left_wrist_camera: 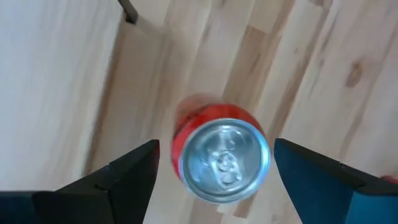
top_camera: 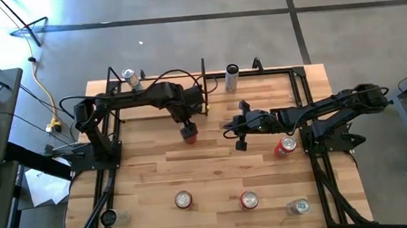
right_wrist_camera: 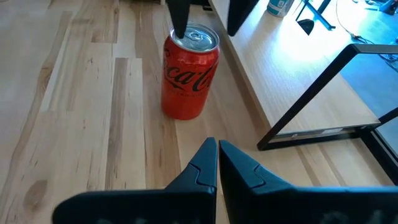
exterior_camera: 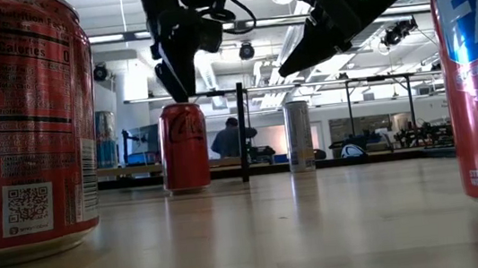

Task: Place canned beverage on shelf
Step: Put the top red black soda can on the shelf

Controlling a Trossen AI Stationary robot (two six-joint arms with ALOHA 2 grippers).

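Note:
A red cola can (top_camera: 189, 134) (right_wrist_camera: 188, 73) stands upright on its base on the planked tabletop, just in front of the shelf (top_camera: 260, 90) (right_wrist_camera: 292, 74), a pale board in a black frame along the far edge. My left gripper (left_wrist_camera: 216, 144) (exterior_camera: 178, 87) points down over the can, open. Its two fingers (left_wrist_camera: 134, 177) stand either side of the can's silver top (left_wrist_camera: 225, 160), and a gap shows on both sides. My right gripper (right_wrist_camera: 216, 152) (top_camera: 238, 134) hovers shut to the can's right, pointing at it.
A tall silver can (top_camera: 231, 78) (exterior_camera: 299, 136) stands on the tabletop right of the shelf, and a second can (top_camera: 132, 78) stands on the shelf. Another red can (top_camera: 285, 147) sits by the right arm. Four more (top_camera: 184, 199) (top_camera: 249, 199) (top_camera: 298, 207) stand near the front edge. A person (exterior_camera: 226, 140) is in the room behind.

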